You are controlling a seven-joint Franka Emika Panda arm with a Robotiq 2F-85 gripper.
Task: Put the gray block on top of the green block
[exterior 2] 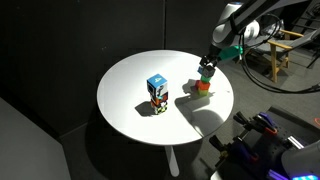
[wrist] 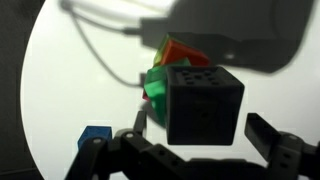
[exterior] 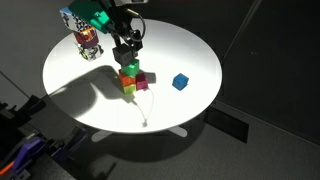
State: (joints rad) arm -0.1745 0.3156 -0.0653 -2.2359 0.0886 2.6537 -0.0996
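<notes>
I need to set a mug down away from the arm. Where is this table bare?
In an exterior view, the broadest bare patch of the table lies beyond the cube cluster, toward the far right rim. A narrower gap lies between the cluster and the blue cube. Crowded: under the gripper and by the patterned box at the far rim.

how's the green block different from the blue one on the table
Colour: the green block is bright green, the blue block blue. The green block sits packed among orange, magenta and yellow cubes; the blue block stands alone. The end effector hangs over the green block's cluster, not the blue block. Both are small cubes of like size.
</notes>
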